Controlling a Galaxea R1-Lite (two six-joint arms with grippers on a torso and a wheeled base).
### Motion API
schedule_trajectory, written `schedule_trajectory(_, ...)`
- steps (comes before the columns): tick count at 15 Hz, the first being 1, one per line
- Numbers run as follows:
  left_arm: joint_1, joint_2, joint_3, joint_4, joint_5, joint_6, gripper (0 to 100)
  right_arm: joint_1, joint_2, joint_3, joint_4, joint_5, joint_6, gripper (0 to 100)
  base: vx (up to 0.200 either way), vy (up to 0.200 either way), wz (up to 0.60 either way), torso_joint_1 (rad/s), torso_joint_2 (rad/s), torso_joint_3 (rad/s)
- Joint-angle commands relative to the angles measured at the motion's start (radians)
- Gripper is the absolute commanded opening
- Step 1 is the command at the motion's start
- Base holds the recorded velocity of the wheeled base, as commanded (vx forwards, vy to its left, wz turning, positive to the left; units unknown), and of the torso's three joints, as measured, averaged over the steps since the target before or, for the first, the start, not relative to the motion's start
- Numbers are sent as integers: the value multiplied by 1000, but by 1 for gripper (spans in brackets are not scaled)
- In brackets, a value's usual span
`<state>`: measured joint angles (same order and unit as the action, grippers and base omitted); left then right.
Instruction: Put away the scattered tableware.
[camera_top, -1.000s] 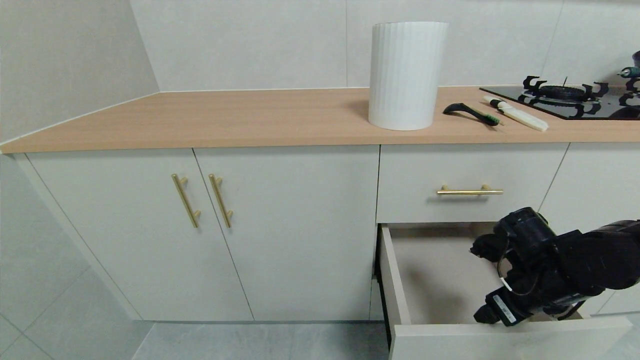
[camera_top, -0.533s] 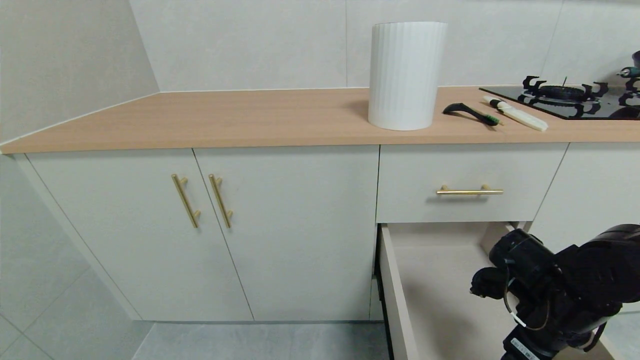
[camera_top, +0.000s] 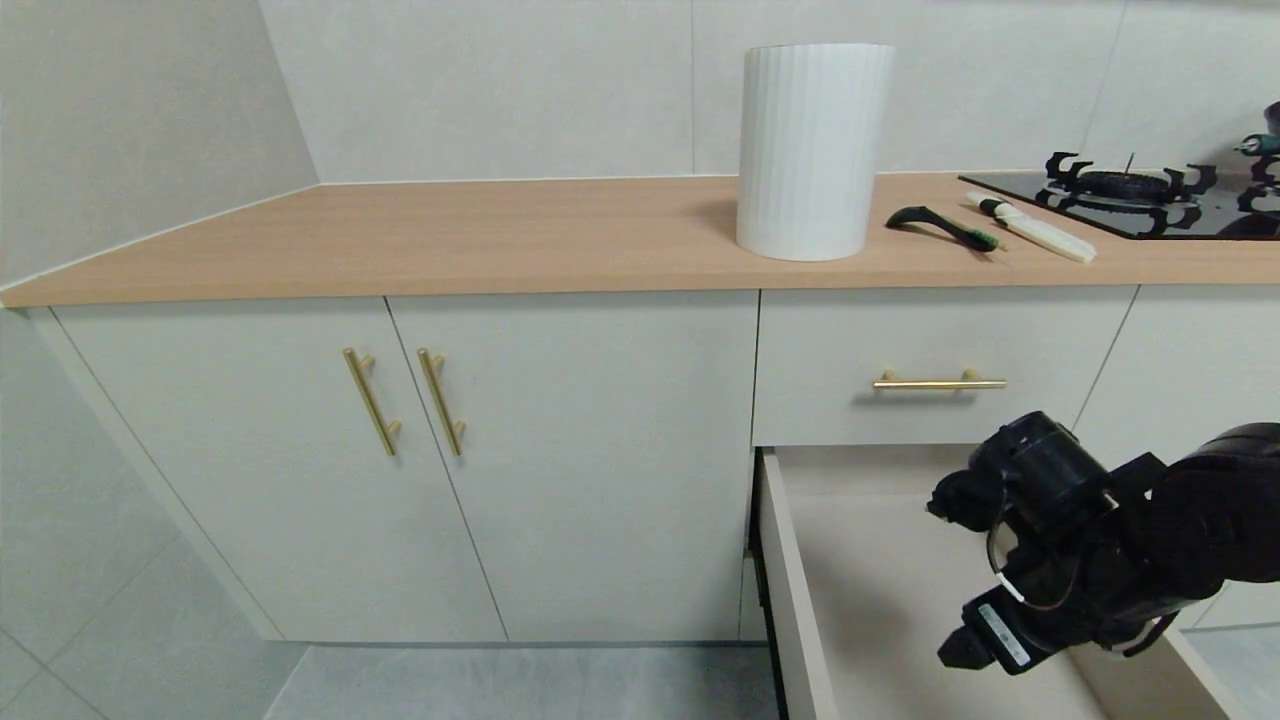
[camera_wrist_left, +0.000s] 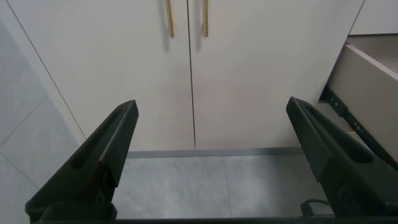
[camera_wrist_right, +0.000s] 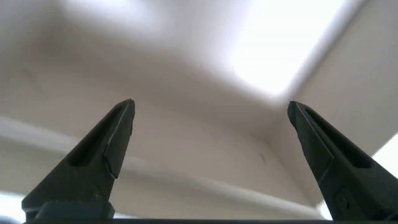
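Observation:
On the wooden counter (camera_top: 500, 235), to the right, lie a black-handled utensil (camera_top: 940, 228) and a white utensil with a dark tip (camera_top: 1035, 228). Below them the lower drawer (camera_top: 790, 590) is pulled far out, and no item shows in the part of its inside I see. My right arm (camera_top: 1080, 550) hangs over the drawer's right half. My right gripper (camera_wrist_right: 211, 155) is open, holds nothing and faces the drawer's pale inside (camera_wrist_right: 205, 74). Down by the cabinet doors (camera_wrist_left: 186, 62), my left gripper (camera_wrist_left: 211, 162) is open and holds nothing.
A tall white ribbed container (camera_top: 812, 150) stands on the counter left of the utensils. A black gas hob (camera_top: 1130, 195) sits at the far right. The upper drawer (camera_top: 940, 380) is closed. Grey floor tiles (camera_wrist_left: 186, 186) lie below the left gripper.
The lower drawer has slid farther out; its front panel has left the bottom of the head view. My right arm dropped with it, then rose and shifted slightly left.

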<state>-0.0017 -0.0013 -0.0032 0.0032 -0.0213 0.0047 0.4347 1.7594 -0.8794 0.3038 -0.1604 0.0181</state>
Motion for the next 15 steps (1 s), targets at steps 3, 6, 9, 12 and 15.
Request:
schedule_trajectory(3,0,1,0,0,0,0,100,-53,-113,-49,-121,1,82,100,0,0,0,0,0,0)
schedule_trajectory(6,0,1,0,0,0,0,100,-94,-156,-43,-192,1,85,100,0,0,0,0,0,0)
schedule_trajectory(9,0,1,0,0,0,0,100,-100,-164,-39,-239,-4,85,100,0,0,0,0,0,0)
schedule_trajectory(12,0,1,0,0,0,0,100,-100,-167,-30,-241,-7,82,100,0,0,0,0,0,0)
schedule_trajectory(15,0,1,0,0,0,0,100,-100,-167,-30,-241,-7,80,100,0,0,0,53,-240,-203)
